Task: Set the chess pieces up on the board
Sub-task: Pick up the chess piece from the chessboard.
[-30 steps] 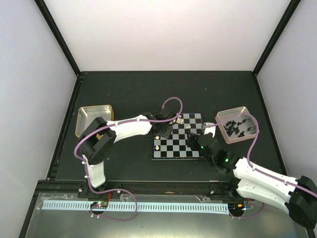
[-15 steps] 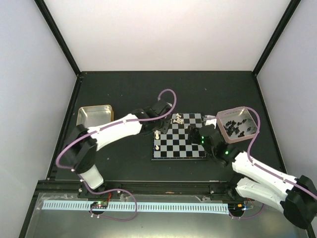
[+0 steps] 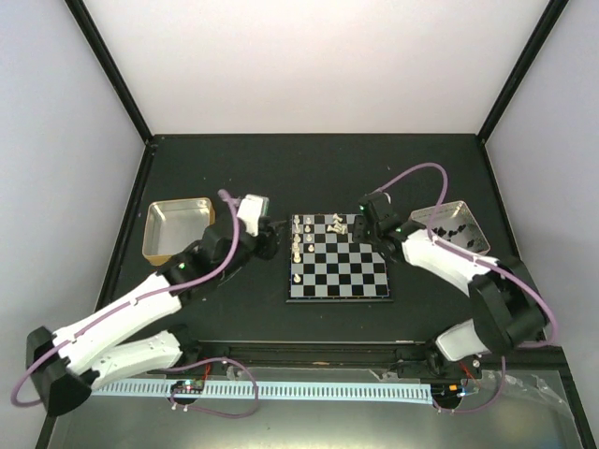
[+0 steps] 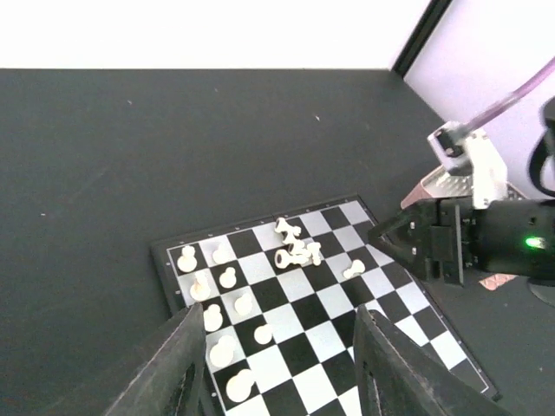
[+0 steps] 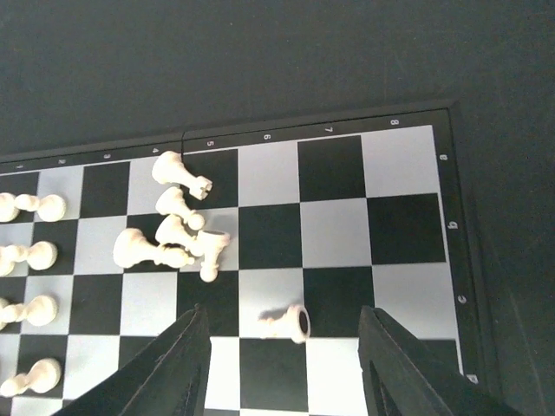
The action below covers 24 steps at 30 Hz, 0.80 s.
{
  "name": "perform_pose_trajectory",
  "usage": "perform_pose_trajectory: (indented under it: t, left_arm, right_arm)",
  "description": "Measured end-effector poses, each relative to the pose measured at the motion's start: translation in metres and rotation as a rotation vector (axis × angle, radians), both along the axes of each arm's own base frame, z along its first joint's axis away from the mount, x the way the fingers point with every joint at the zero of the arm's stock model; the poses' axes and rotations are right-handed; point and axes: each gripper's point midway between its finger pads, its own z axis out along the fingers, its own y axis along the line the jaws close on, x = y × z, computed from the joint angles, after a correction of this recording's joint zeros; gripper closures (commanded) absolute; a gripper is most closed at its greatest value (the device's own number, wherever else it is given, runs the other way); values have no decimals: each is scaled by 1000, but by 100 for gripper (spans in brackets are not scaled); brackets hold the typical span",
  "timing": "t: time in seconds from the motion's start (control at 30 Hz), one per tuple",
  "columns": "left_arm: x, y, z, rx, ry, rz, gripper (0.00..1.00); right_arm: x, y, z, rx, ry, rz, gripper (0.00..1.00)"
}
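Presently, left tool and right tool are recorded as partly open and empty, both poised by the board bearing cream chess pieces.

Bright, even, diffuse light; shadows faint; all three views sharp.

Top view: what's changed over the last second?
Left gripper opened its jaws and drew back to the left edge of the board. Right gripper swung from the board's near right to its far right, jaws narrowing. Board and gold tray stayed put.
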Motion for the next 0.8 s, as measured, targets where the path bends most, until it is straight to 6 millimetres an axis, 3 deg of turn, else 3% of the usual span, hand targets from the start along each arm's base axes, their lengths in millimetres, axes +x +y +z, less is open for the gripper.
perform_pose_trajectory:
  t: [0.17,0.33,0.5,0.67,0.8]
  left_arm:
    - [-15,30,9,-59,-84,42,46]
    - [-21,46,24,-86,-148,71,44]
    - [-22,52,28,-81,-173,81,45]
    - [-21,53,26,-65,-175,80,46]
    - [-21,53,25,-57,-174,78,46]
  right_arm:
    - [15,5,-14,-53,52,17,55]
    - [24,13,-29,-79,94,77,55]
    - [22,17,-45,-71,145,149,74]
    - [22,16,-64,-80,206,169,79]
    - [23,13,-62,-95,207,153,79]
